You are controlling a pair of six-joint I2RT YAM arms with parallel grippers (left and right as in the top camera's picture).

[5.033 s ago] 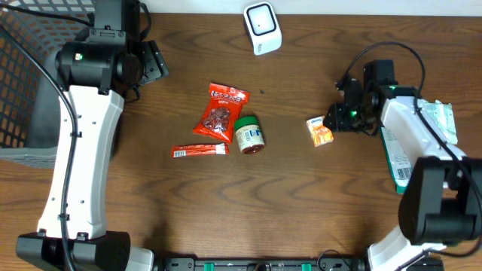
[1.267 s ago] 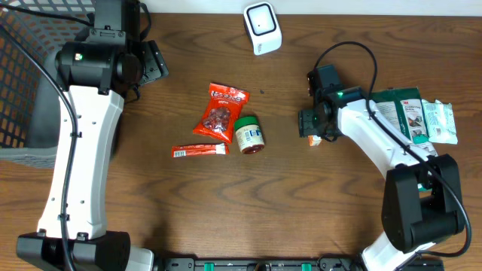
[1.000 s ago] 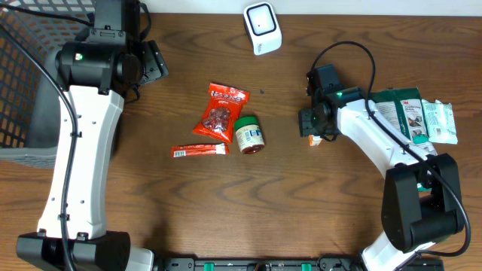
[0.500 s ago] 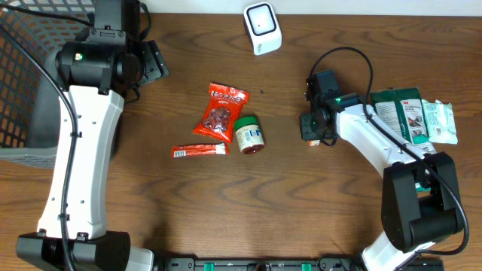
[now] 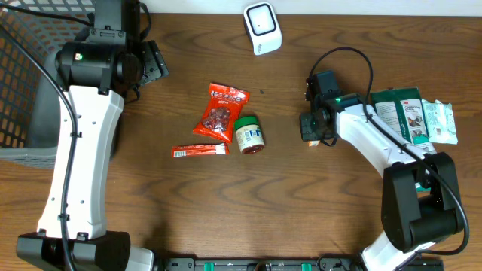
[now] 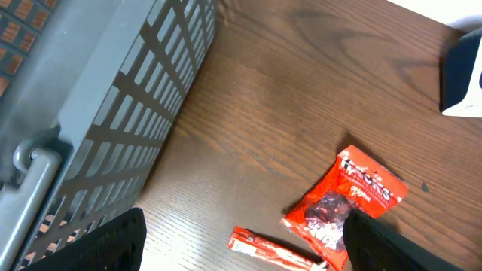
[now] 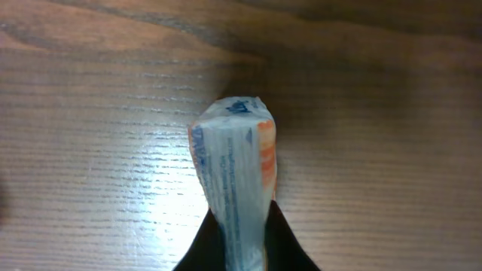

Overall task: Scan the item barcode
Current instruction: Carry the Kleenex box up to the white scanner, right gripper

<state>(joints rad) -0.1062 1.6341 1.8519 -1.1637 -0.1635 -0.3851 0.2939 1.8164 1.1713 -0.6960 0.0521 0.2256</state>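
Right pincer (image 7: 241, 254): we are seeing its two dark fingers clamped together on the lower end of a small orange-and-white packet (image 7: 235, 173). The packet appears to be resting on the tabletop (image 7: 90, 150), right of centre in the overhead view and mostly hidden under the wrist.

Left pincer (image 6: 242, 242): its fingers are standing wide apart and holding nothing, hovering at upper left beside the wire basket (image 6: 113, 113).

The white barcode scanner (image 5: 262, 28) is sitting at top centre, well apart from the packet.

We are judging the task as barely begun. The grip is made, but the packet is not yet lifted as far as we can tell. Lifting it, carrying it to the scanner and presenting the barcode are remaining. We are not making out any barcode on the visible face.
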